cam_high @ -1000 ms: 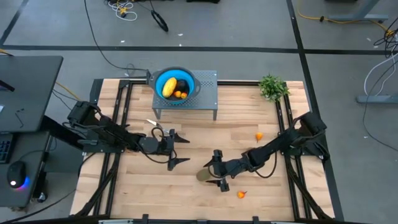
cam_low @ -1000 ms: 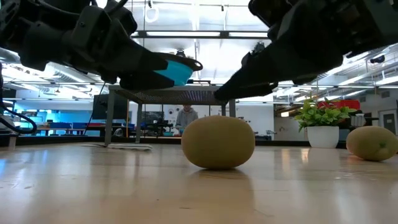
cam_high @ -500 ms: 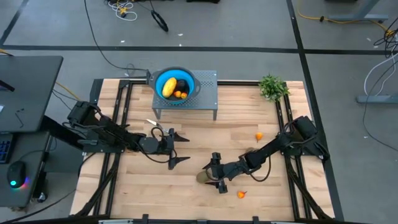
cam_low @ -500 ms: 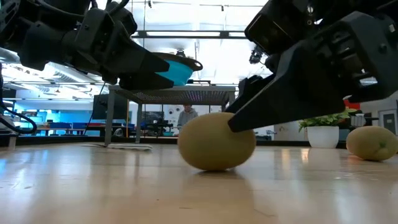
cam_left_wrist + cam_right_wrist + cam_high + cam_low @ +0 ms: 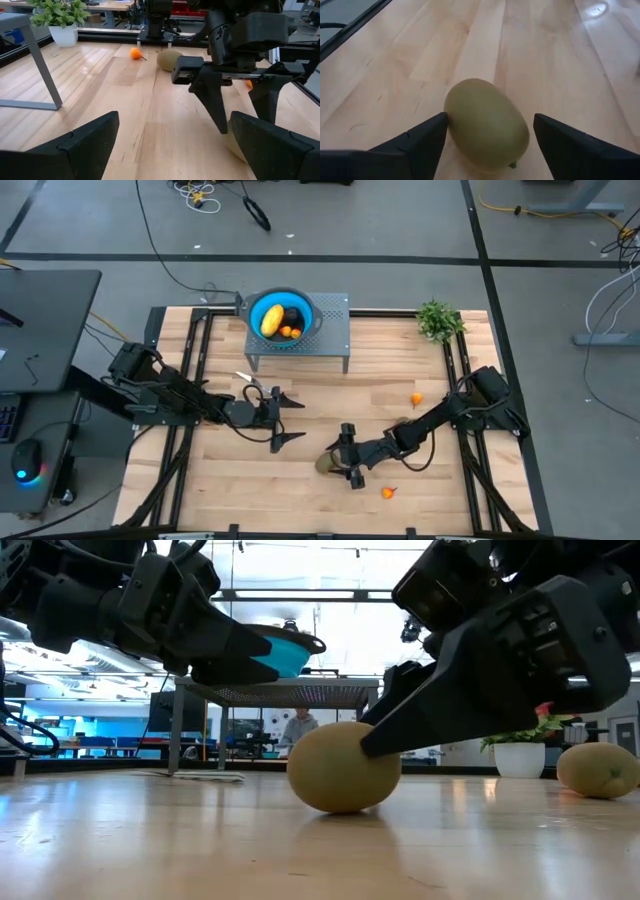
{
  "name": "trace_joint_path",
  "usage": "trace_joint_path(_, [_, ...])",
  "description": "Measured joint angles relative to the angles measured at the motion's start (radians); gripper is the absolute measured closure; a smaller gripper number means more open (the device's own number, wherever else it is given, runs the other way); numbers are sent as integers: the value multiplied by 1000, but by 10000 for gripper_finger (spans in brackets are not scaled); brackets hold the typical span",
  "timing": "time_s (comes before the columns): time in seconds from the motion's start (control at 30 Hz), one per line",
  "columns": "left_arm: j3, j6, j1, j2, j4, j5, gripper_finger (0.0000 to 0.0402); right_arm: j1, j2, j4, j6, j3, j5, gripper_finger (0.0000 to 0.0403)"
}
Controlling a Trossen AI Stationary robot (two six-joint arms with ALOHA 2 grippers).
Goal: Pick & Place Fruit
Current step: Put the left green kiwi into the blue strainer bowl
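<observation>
An olive-brown oval fruit (image 5: 487,125) lies on its side on the wood table (image 5: 330,395), near the near edge (image 5: 326,464). My right gripper (image 5: 490,118) is open, low over the table, with a finger on either side of this fruit (image 5: 343,768). A second olive-brown oval (image 5: 170,59) rests farther right (image 5: 598,768). Two orange pieces (image 5: 416,399) (image 5: 388,492) lie on the table. The yellow oblong (image 5: 271,319), the dark ball and more orange pieces sit in a blue bowl (image 5: 255,308). My left gripper (image 5: 300,420) waits open at mid-table. My right gripper straddles the olive-brown oval, slanting down from the table's right. One fingertip (image 5: 439,125) stands right at the fruit's side (image 5: 452,107), seemingly touching it. The other finger (image 5: 545,127) stands apart from it. The fruit rests on the table.
The blue bowl sits on a grey perforated stand (image 5: 335,320) at the far edge. A green potted plant (image 5: 437,320) stands at the far right corner. A small knife (image 5: 243,377) lies left of centre. Bare wood lies between the stand and both grippers.
My right gripper has come down and a little toward the table's left. Its open fingers, which hung above and behind the olive-brown oval, now reach down beside it at table height. My left arm has kept still.
</observation>
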Motion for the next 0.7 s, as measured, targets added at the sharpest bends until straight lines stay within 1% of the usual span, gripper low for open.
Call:
trace_joint_path(0.13, [0,-2,0,0,-5,0,10,-12,29,22,-1,1,-2,114])
trace_joint_path(0.3, [0,-2,0,0,-14,0,10,-21,68,103,-7,2,-23,118])
trace_joint_path(0.53, [0,-8,0,0,-28,-1,10,-21,70,106,-24,2,-24,120])
trace_joint_path(0.7, [0,-10,0,0,-28,-1,10,-20,52,96,-24,0,-27,128])
